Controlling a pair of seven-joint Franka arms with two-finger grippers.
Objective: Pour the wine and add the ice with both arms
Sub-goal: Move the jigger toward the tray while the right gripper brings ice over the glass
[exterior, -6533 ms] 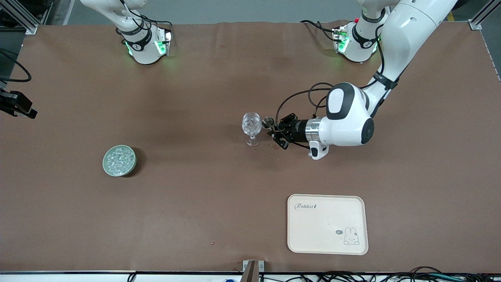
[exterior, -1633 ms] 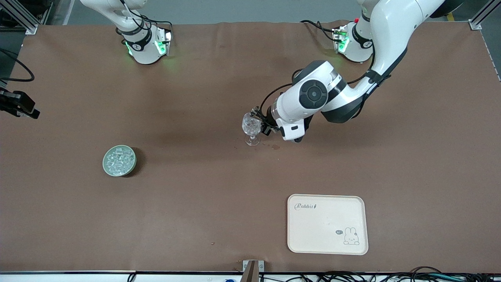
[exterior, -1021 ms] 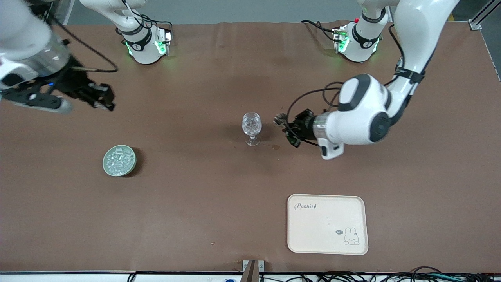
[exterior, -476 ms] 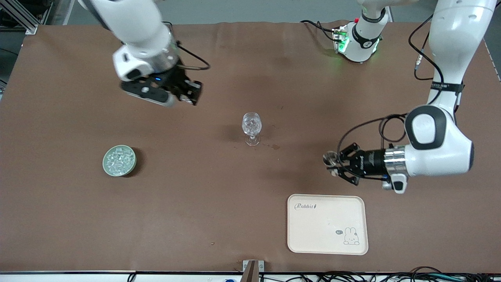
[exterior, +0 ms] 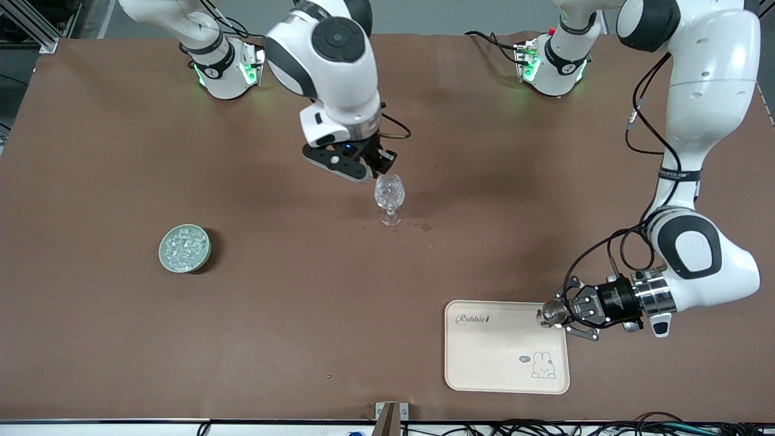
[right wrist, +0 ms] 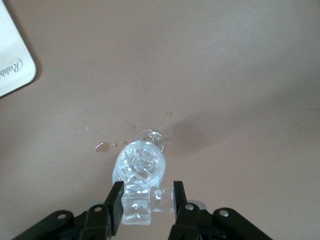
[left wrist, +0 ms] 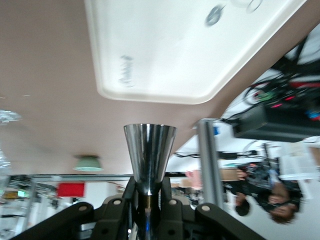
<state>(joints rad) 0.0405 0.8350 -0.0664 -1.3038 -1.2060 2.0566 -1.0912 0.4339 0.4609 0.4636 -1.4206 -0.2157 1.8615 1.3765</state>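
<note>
A clear stemmed glass (exterior: 389, 195) stands mid-table with clear ice in it. My right gripper (exterior: 381, 165) hangs well above its rim. In the right wrist view the right gripper (right wrist: 145, 193) is shut on two clear ice cubes (right wrist: 137, 204) directly above the glass (right wrist: 140, 167). My left gripper (exterior: 562, 313) is shut on a small metal cup (exterior: 550, 312) held sideways over the edge of the cream tray (exterior: 484, 357). In the left wrist view the left gripper (left wrist: 149, 192) grips the cup (left wrist: 150, 155) by its narrow waist, with the tray (left wrist: 165, 55) ahead.
A pale green bowl (exterior: 184, 248) full of ice cubes sits toward the right arm's end of the table. A small wet spot (exterior: 426, 227) lies beside the glass foot, and droplets (right wrist: 102, 147) show in the right wrist view.
My right arm swung in from its end of the table to above the glass. My left arm carried the metal cup away from the glass to the tray's edge.
</note>
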